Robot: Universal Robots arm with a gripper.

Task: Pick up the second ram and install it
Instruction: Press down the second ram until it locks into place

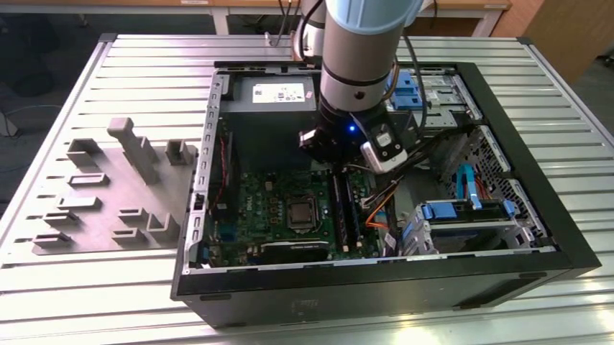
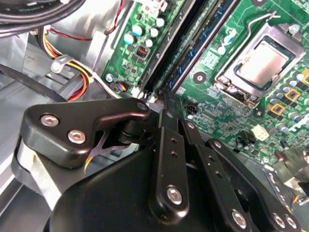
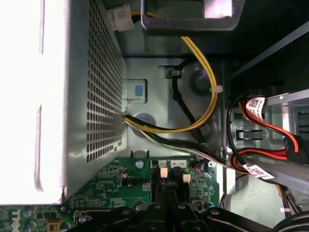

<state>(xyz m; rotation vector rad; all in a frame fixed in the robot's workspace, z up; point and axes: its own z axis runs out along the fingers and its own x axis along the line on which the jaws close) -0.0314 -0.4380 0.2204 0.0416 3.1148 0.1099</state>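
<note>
**Gripper parked right over the memory slots, case on its side**

Your gripper (image 2: 163,104) hangs low at the slot ends so it lines up with them. I can't tell if it's clamped on anything. The second ram (image 1: 338,205) looks to be standing in the slots on the motherboard (image 1: 278,208). The case (image 1: 384,277) lies on a slatted metal table (image 1: 77,65), beside a grey fixture plate (image 1: 106,208).

pincer (image 2: 164,104) tips hidden | motherboard (image 1: 287,208) partly behind arm

Exterior view: even, diffuse overhead light; the table (image 1: 86,86) reads bright, the computer case (image 1: 384,287) interior darker. First wrist view: the metal box (image 3: 29,96) is overexposed to white. Second wrist view: near black linkage slightly soft.
</note>
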